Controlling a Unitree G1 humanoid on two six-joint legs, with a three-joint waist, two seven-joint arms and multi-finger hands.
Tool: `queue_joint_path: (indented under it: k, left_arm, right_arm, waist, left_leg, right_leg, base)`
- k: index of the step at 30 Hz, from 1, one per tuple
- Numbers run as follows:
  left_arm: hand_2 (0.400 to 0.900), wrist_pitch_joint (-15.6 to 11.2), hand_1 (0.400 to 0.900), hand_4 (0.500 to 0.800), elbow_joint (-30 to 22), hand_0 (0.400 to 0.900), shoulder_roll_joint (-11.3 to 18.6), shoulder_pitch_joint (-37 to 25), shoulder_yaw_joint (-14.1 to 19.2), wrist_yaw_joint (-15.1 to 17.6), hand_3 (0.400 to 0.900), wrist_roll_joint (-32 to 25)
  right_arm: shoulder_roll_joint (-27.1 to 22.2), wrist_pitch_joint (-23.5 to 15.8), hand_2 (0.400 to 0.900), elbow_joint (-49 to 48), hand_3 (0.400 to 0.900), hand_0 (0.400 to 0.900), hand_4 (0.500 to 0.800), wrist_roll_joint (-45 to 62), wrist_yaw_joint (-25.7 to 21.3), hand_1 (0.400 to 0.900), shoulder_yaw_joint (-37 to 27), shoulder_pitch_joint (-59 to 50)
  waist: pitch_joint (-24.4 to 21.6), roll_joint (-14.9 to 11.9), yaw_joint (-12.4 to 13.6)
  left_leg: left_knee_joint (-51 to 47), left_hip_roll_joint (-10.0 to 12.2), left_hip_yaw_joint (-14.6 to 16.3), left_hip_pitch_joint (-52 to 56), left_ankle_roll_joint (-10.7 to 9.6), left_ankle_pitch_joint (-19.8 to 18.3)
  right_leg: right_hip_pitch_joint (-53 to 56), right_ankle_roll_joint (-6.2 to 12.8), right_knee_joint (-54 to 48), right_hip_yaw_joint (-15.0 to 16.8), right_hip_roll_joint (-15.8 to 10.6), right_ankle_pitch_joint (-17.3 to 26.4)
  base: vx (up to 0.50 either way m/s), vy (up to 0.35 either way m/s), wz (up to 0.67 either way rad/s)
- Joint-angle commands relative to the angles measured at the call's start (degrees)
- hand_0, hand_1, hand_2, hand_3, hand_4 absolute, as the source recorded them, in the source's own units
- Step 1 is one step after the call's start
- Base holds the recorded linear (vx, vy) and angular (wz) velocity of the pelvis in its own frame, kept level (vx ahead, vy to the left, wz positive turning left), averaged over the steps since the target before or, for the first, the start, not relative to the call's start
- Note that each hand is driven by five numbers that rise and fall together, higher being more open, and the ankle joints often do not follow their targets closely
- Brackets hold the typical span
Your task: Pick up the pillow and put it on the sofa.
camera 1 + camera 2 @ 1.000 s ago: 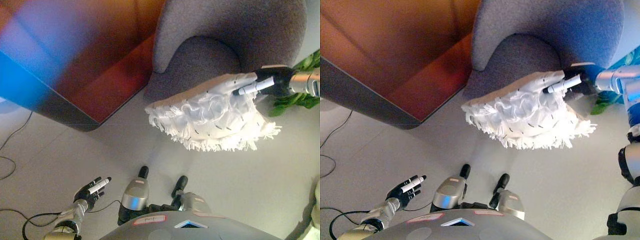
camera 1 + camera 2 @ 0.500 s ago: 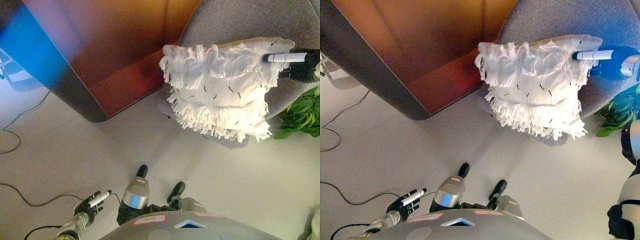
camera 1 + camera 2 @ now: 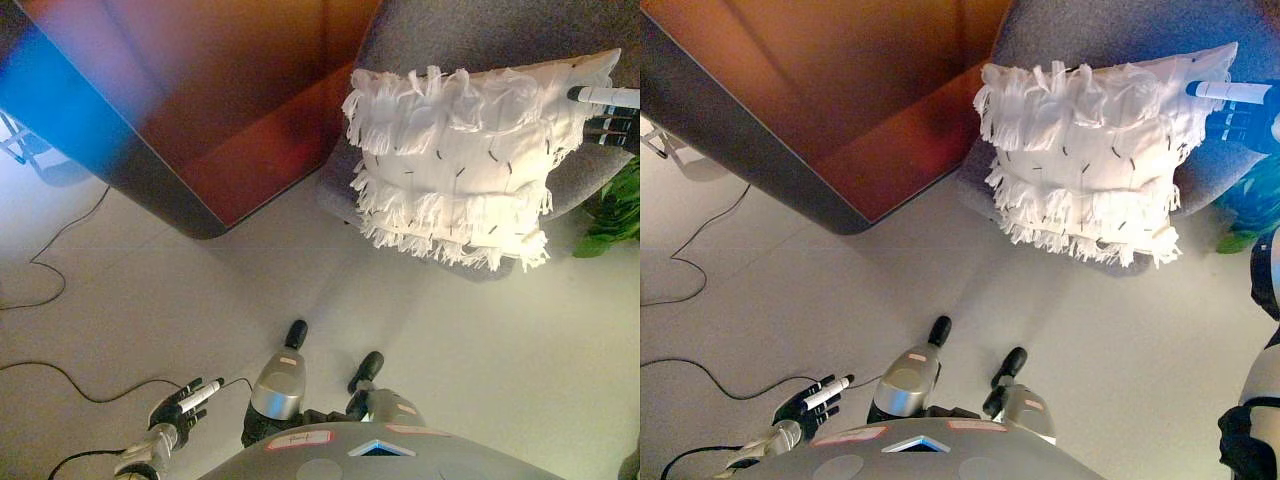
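A white fringed pillow (image 3: 460,165) lies on the seat of the grey sofa (image 3: 450,40). My right hand (image 3: 605,105) is at the pillow's upper right corner, fingers opening to let go of the cloth. The same hand shows in the right eye view (image 3: 1240,105) with the pillow (image 3: 1085,160). My left hand (image 3: 178,405) hangs low at the lower left, fingers relaxed and empty.
A reddish-brown wooden cabinet (image 3: 200,90) with a dark edge stands left of the sofa. A green plant (image 3: 615,205) is at the right, beside the sofa. Grey floor (image 3: 150,290) lies in front.
The view has shifted. My right hand has lifted the pillow higher and further onto the sofa; it lies flatter than a second ago. The left hand stays low.
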Motion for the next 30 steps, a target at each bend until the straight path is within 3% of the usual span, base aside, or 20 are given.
queue_joint_path:
  k: [1, 7, 15, 23, 26, 30]
  left_arm:
    - [0.900, -1.56, 0.900, 0.800, 0.44, 0.900, 3.94, 0.74, -3.03, -0.20, 0.900, -2.37]
    - [0.900, -1.24, 0.900, 0.800, 0.66, 0.900, 4.63, 0.55, -3.05, -0.61, 0.900, -3.53]
    - [0.900, -0.55, 0.900, 0.800, 1.32, 0.900, 5.05, -0.21, -2.55, -1.09, 0.900, -2.59]
    - [0.900, 1.00, 0.900, 0.800, 1.54, 0.900, 5.59, -0.82, -1.94, -0.73, 0.900, -2.30]
    - [0.900, 2.66, 0.900, 0.800, 1.43, 0.900, 5.62, -1.22, -1.42, -0.67, 0.900, -2.32]
    - [0.900, 4.58, 0.900, 0.800, 1.14, 0.900, 5.36, -2.10, -1.45, -0.85, 0.900, -2.80]
  right_arm:
    - [-6.88, -3.53, 0.900, -2.45, 0.900, 0.900, 0.800, 1.97, -1.66, 0.900, 1.60, -11.41]
    - [-8.10, -4.21, 0.900, -2.11, 0.900, 0.900, 0.800, 0.57, -0.27, 0.900, 2.00, -10.98]
    - [-9.61, -3.49, 0.900, -1.41, 0.900, 0.900, 0.800, -3.45, -2.02, 0.900, 3.11, -10.87]
    - [-15.13, -1.76, 0.900, 0.84, 0.900, 0.900, 0.800, -15.41, 3.12, 0.900, 5.65, -6.99]
    - [-17.16, -2.02, 0.900, 0.24, 0.900, 0.900, 0.800, -19.69, 7.34, 0.900, 1.60, -0.26]
    - [-16.91, -5.96, 0.900, -2.36, 0.900, 0.900, 0.800, -21.03, 10.95, 0.900, -9.03, 16.70]
  waist:
    - [-1.00, -1.26, 0.97]
    - [-0.96, -1.10, 0.29]
    - [-1.49, -1.40, -0.97]
    - [-3.83, -2.34, -3.37]
    - [-5.12, -2.27, -5.16]
    - [-6.26, -2.02, -7.45]
  left_leg:
    - [-5.55, 3.02, 0.61, 0.51, -3.63, 3.22]
    - [-5.55, 3.06, 1.10, 0.56, -3.57, 3.06]
    - [-5.55, 2.96, 1.93, 1.24, -3.49, 2.49]
    - [-5.55, 2.85, 3.38, 3.38, -3.19, 1.61]
    - [-5.55, 2.79, 4.56, 4.89, -3.02, 1.03]
    - [-5.55, 2.51, 5.86, 6.60, -2.53, 0.42]
  right_leg:
    - [3.27, 2.69, -0.04, 0.72, -0.89, -2.99]
    - [2.86, 2.92, -0.04, 1.16, -1.13, -2.78]
    - [2.68, 3.25, -0.04, 2.25, -1.29, -2.67]
    - [3.36, 4.02, -0.04, 3.74, -1.67, -2.38]
    - [4.05, 4.32, -0.04, 4.53, -1.85, -2.27]
    - [4.91, 4.63, -0.04, 5.38, -2.17, -1.94]
  base:
    - [-0.03, -0.004, -0.03]
    - [-0.04, 0.000, -0.02]
    - [-0.03, 0.000, -0.06]
    - [-0.02, 0.006, -0.15]
    - [0.04, 0.029, -0.19]
    - [0.00, 0.048, -0.16]
